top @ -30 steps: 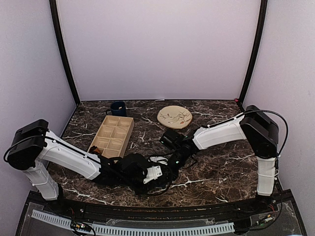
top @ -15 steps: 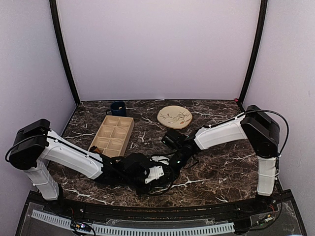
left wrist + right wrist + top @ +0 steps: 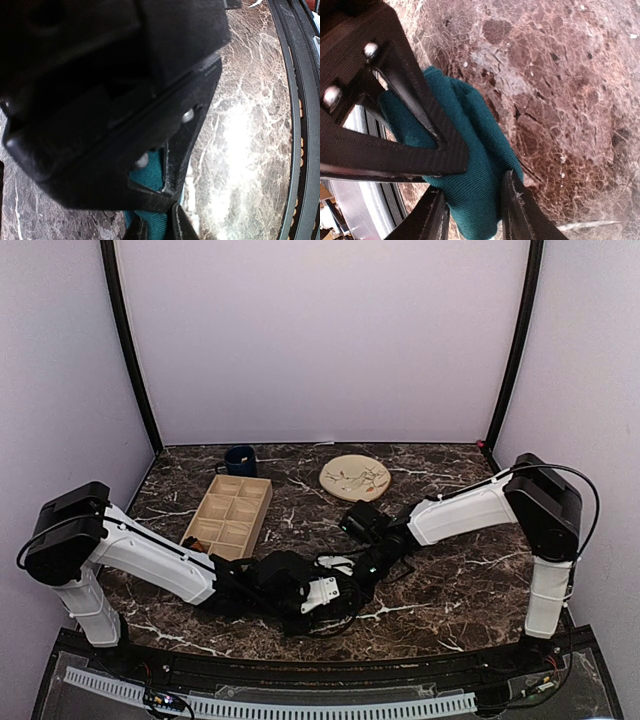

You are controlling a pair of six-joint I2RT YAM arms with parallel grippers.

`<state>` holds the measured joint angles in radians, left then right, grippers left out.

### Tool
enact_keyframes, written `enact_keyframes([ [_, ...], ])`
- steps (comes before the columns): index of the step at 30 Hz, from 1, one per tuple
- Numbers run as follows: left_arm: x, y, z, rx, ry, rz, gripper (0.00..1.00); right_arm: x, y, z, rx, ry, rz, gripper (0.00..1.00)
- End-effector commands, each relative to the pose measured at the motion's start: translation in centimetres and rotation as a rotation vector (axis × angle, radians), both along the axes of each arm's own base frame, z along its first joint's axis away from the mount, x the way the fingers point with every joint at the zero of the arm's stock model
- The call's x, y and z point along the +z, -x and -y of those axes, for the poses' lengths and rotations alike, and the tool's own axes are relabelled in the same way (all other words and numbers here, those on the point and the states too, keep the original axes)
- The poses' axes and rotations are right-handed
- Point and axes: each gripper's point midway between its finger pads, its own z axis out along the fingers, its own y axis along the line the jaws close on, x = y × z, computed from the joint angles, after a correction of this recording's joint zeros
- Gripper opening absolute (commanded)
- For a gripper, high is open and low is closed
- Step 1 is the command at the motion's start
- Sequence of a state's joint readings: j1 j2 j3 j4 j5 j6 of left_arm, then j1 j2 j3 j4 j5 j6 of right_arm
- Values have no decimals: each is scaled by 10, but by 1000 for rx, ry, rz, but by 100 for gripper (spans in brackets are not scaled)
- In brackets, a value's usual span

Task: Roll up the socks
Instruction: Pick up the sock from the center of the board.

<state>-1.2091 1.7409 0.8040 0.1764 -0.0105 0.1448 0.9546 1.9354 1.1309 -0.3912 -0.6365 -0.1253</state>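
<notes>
Toward the front of the worktop (image 3: 455, 585), one green sock (image 3: 470, 165) is held twice.
Your right pincer (image 3: 474, 220) and left pincer (image 3: 155, 230) are both clamped on it; pull unevenly and the cloth could slip out or unroll.
</notes>
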Motion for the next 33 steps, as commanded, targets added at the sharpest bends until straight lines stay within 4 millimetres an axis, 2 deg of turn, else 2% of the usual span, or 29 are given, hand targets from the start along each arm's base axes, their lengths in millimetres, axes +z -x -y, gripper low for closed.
enact_keyframes([
  [1,-73,16,-67,43,-313,-102,0,1,14,9,-8,24,-62,34],
  [14,-79,13,-69,63,-344,-101,0,2,11,19,-26,34,-42,34],
  [16,-78,12,-68,66,-342,-101,4,1,11,20,-25,36,-42,35],
  [19,-78,13,-69,67,-344,-102,15,0,11,21,-27,38,-43,35],
  [26,-81,15,-69,60,-351,-118,28,-1,10,25,-31,52,-33,36],
  [31,-83,16,-69,60,-361,-123,28,-3,9,28,-34,66,-26,37],
  [33,-84,16,-69,55,-365,-127,13,-3,9,28,-36,69,-23,37],
])
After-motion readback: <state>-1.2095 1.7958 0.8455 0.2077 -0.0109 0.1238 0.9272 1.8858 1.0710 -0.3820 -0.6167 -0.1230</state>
